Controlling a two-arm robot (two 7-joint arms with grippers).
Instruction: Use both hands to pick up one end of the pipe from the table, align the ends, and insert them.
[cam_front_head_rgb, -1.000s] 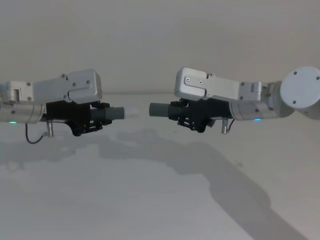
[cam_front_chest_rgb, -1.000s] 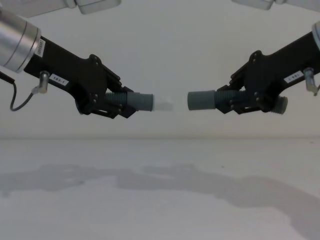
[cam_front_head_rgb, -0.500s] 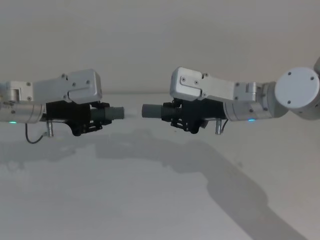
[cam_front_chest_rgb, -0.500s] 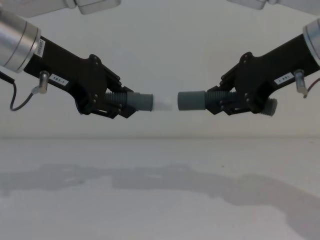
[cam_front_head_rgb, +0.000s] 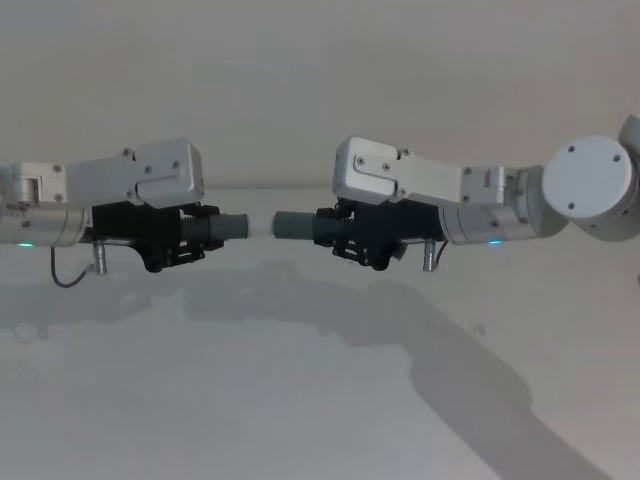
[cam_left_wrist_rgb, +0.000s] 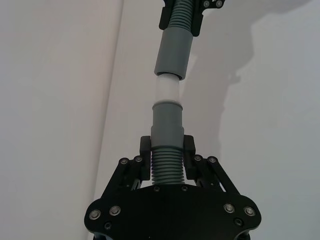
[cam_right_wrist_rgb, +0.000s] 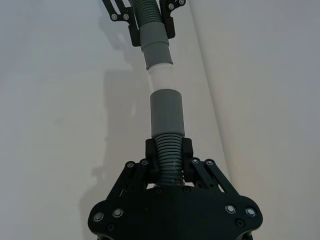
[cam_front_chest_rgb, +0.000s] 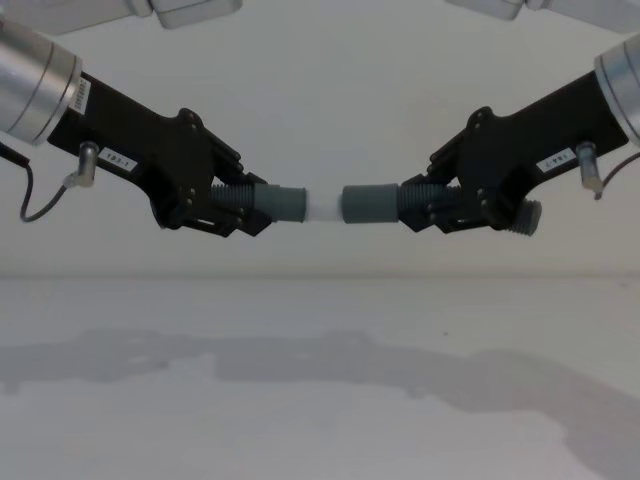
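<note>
Nearest to me the table (cam_front_chest_rgb: 320, 400) is just carrying the arms' shadows, and both pipe pieces are hanging up in the air above it. I'm holding the left tool (cam_front_chest_rgb: 235, 210) clamped on the ribbed middle of the left pipe piece (cam_front_chest_rgb: 275, 203), with its whitish tip (cam_front_chest_rgb: 322, 209) pointing right. I'm holding the right tool (cam_front_chest_rgb: 440, 208) clamped on the ribbing of the right pipe piece (cam_front_chest_rgb: 375, 205), its grey cuff pointing left.

So I'm reckoning we're at the insert step: the whitish tip is sitting right at the mouth of the right cuff. From the left wrist view it looks like it's just entering, but the cuff there is leaning a bit off the tip's line. Next move is calling for a small angle correction and then a straight push together.

Nothing is standing in the way. Farther back there's just the white wall (cam_front_head_rgb: 320, 90).
</note>
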